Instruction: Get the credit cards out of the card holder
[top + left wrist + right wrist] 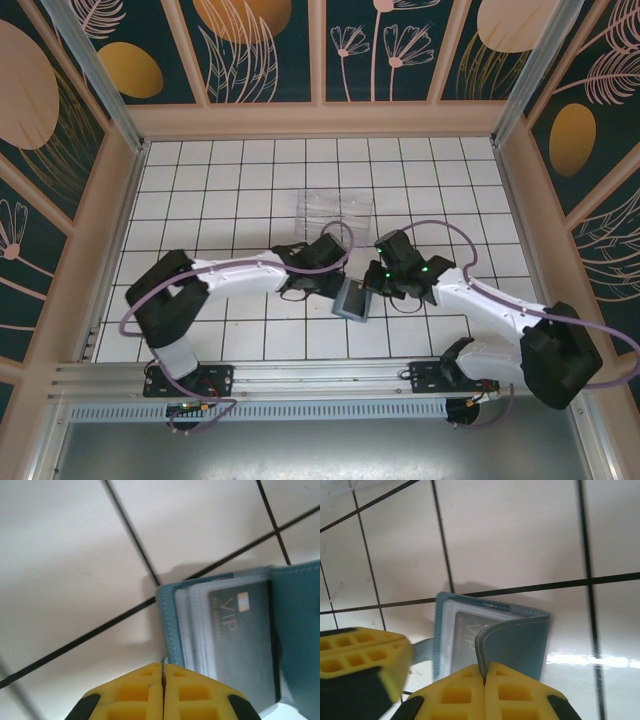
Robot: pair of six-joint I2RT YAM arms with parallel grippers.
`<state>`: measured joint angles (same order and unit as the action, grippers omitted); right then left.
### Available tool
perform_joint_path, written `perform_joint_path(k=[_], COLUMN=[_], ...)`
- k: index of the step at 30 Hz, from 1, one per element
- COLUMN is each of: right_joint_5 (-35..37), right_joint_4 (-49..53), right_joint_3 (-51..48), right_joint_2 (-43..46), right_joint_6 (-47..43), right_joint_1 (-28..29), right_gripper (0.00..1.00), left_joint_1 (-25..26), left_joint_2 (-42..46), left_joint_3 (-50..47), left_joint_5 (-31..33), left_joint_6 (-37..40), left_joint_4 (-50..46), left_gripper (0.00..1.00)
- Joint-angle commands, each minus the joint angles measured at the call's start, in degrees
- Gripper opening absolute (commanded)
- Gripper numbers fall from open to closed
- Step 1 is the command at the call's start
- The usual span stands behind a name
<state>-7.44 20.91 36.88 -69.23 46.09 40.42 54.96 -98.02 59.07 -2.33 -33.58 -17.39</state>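
Right wrist view, Lee: the right gripper (484, 674) has its yellow fingers closed on the rim of the card holder (520, 642), on the flap that curls up; a grey credit card (465, 635) sits under a clear sleeve inside.

— Agreed; on the left wrist view the left gripper (163, 676) is closed too, fingers pressed together, and the opposite cover runs down to their seam; I judge it pinched there, though the bite itself is cut off at the bottom of the picture.

— From above, the holder is held between the two grippers, about midway between the left and right edges of the tabletop (250, 180) and nearer its near edge; the clear tray (335, 207) lies well apart, toward the far edge.

— So the step is getting fingers onto the card; I would let one gripper hold the cover open, free the other, and pinch the card alone at the pocket mouth; then draw it straight along the sleeve, slowly, since the thin plastic may drag with it.

— What can't you read?

— Which side the pocket opens; the flap covers part of the card; the stacked sleeves blur together, so I cannot make out a second card; overhead, the wrists hide the fingertips.
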Motion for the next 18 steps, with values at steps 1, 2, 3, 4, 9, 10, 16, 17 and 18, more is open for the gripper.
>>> perform_joint_path(k=[1,2,3,4,9,10,16,17,18], right_joint_5=[-2.5,-2.8,-3.0,-3.2,-2.3,-1.7,3.4,3.8,4.3], right_joint_4=[-5.9,-6.9,-7.6,-8.2,-9.3,-9.1,-5.8,-5.8,-5.9], right_joint_3=[3.3,4.3,5.2,6.4,10.6,11.0,8.9,8.2,7.3], right_joint_2=[-4.9,-6.7,-8.5,-10.4,-16.3,-17.0,-18.3,-18.3,-18.4], right_joint_6=[1.2,0.9,0.6,0.2,-2.1,-2.5,-4.8,-4.9,-4.9], right_joint_1=[1.8,2.3,2.7,3.2,4.2,4.2,3.9,3.7,3.5], right_gripper=[0.00,0.00,0.00,0.00,0.01,0.02,0.14,0.15,0.17], left_joint_1=[-4.1,-5.3,-6.2,-7.1,-10.3,-10.8,-11.3,-11.3,-11.3], left_joint_2=[6.5,7.8,8.7,9.7,12.6,12.9,12.8,12.8,12.7], left_joint_3=[-4.9,-6.5,-7.6,-8.7,-12.8,-13.6,-17.5,-18.2,-19.0], left_joint_5=[3.0,2.8,2.9,3.1,3.1,2.8,0.7,0.1,-0.5], left_joint_6=[1.8,2.4,2.8,3.3,3.0,2.5,-1.6,-2.3,-2.9], left_joint_4=[-3.2,-3.5,-3.8,-4.2,-3.9,-3.3,-0.2,0.7,1.5], left_gripper=[0.01,0.01,0.01,0.01,0.00,0.01,0.01,0.02,0.03])
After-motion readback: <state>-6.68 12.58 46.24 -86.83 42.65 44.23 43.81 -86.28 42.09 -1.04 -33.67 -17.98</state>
